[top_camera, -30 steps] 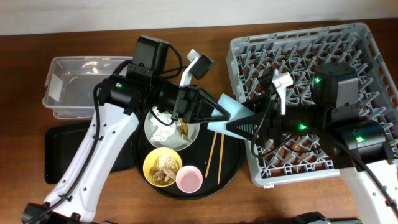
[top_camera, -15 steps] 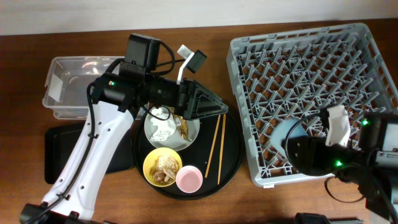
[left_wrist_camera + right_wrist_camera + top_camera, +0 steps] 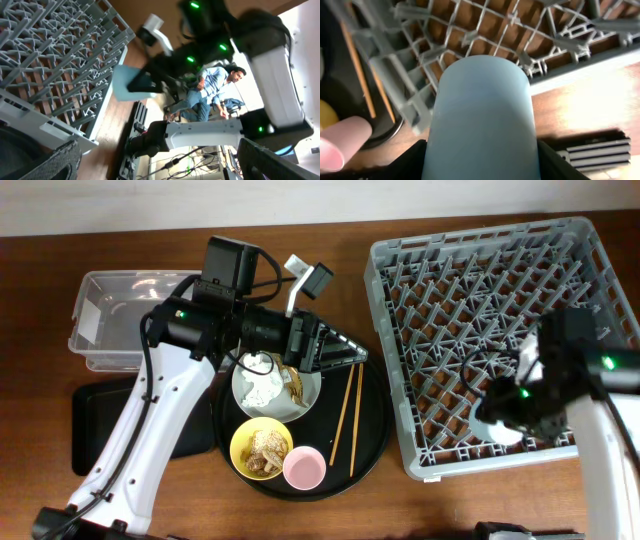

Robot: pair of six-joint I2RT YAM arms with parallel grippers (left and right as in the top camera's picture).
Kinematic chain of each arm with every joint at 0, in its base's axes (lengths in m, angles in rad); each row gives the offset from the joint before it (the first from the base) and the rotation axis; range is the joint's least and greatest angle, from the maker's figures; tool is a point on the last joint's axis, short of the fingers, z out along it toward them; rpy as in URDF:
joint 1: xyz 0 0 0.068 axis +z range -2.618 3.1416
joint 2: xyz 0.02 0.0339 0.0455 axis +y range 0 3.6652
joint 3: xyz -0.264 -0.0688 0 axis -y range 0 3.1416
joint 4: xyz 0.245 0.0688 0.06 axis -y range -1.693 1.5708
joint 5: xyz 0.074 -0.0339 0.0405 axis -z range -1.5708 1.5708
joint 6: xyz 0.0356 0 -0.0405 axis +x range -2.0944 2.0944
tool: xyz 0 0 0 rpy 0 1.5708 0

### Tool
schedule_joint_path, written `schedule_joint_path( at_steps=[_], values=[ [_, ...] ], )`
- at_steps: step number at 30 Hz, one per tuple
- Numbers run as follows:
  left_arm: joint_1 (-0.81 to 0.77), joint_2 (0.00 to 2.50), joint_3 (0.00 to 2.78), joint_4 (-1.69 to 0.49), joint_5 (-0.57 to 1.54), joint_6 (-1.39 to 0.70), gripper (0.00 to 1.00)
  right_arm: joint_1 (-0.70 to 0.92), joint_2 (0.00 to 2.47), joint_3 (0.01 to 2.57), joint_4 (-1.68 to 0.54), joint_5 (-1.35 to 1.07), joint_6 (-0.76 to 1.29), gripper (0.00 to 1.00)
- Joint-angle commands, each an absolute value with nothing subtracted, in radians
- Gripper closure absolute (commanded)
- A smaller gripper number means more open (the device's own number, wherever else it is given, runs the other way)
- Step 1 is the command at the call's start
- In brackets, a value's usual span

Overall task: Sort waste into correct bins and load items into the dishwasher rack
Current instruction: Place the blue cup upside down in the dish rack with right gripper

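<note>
The small blue cup [image 3: 482, 117] is gripped in the right hand [image 3: 498, 423] above the near edge of the dishwasher rack [image 3: 480, 290]. To load it well, the hand should probably clear the rim, turn the cup mouth-down and seat it between pegs before releasing. The cup is a pale, smooth, handleless cylinder. The left hand [image 3: 338, 352] hovers spread open over the black tray near the chopsticks.
</note>
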State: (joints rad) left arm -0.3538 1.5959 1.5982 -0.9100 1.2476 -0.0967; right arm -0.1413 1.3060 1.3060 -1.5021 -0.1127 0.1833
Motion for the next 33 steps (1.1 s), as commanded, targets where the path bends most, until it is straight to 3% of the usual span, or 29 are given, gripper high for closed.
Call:
schedule_joint_path(
  at_steps=[1,7,14,18,27,28,31,33],
  values=[
    [-0.353,1.596,1.609,-0.913,1.246,-0.077,0.01,-0.096,1.392,1.313,-1.452,-0.101,0.189,0.48],
    [-0.353,1.596,1.609,-0.914,1.24,-0.077,0.01,0.016,1.474,1.313,-1.351,-0.001,0.24,0.44],
    [-0.353,1.596,1.609,-0.963,1.209,-0.06,0.01,0.02,1.558,1.313,-1.372,0.011,0.248,0.36],
    [-0.365,1.596,1.609,-1.038,1.073,-0.057,0.01,0.019,1.557,1.315,-1.369,-0.007,0.199,0.23],
    [-0.431,1.581,1.609,-1.08,0.804,-0.059,0.04,0.019,1.382,1.461,-1.406,-0.061,0.188,0.2],
    [-0.441,1.579,1.609,-1.097,0.761,-0.059,0.09,0.019,1.358,1.482,-1.411,-0.07,0.188,0.2],
    [-0.518,1.58,1.604,-1.209,0.443,-0.071,0.11,0.019,1.256,1.54,-1.417,-0.095,0.189,0.18],
    [-0.599,1.582,1.578,-1.28,0.166,-0.179,0.21,0.019,1.191,1.557,-1.417,-0.094,0.205,0.13]
  ],
)
